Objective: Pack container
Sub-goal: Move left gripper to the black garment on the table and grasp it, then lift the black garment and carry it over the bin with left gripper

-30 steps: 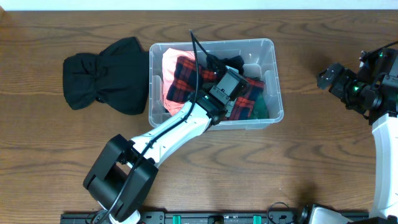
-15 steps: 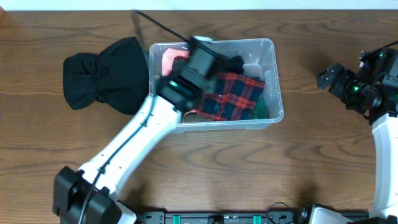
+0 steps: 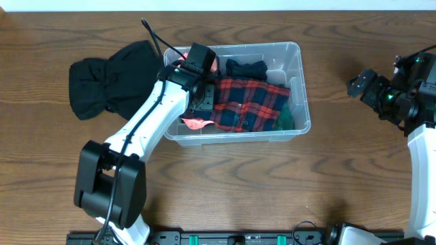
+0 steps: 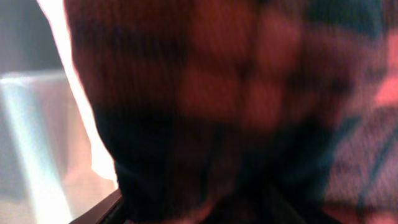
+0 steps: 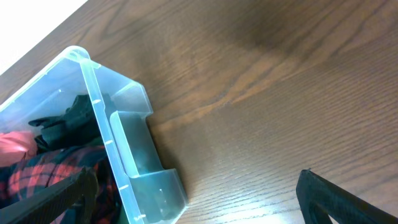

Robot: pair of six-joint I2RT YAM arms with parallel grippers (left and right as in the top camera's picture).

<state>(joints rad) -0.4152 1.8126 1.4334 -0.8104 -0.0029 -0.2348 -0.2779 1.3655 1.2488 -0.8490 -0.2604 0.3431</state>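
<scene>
The clear plastic container (image 3: 300,76) stands at the table's centre back and holds a red-and-black plaid cloth (image 3: 248,102), a pink cloth (image 3: 194,123), a black item (image 3: 245,68) and something green (image 3: 287,120). My left gripper (image 3: 204,95) reaches down into the container's left part, at the plaid cloth's left edge. The plaid cloth (image 4: 205,93) fills the left wrist view, blurred, and hides the fingers. My right gripper (image 3: 360,87) hovers over bare table to the right of the container, open and empty (image 5: 199,211). The container's end wall (image 5: 134,149) shows in the right wrist view.
A black garment (image 3: 112,82) lies bunched on the wooden table (image 3: 272,184), just left of the container. The left arm (image 3: 146,133) crosses the container's front left corner.
My left arm has swung from the container's middle to its left part. The plaid cloth's right edge lies where it was, and pink cloth shows at the front left. The right arm has not moved.
</scene>
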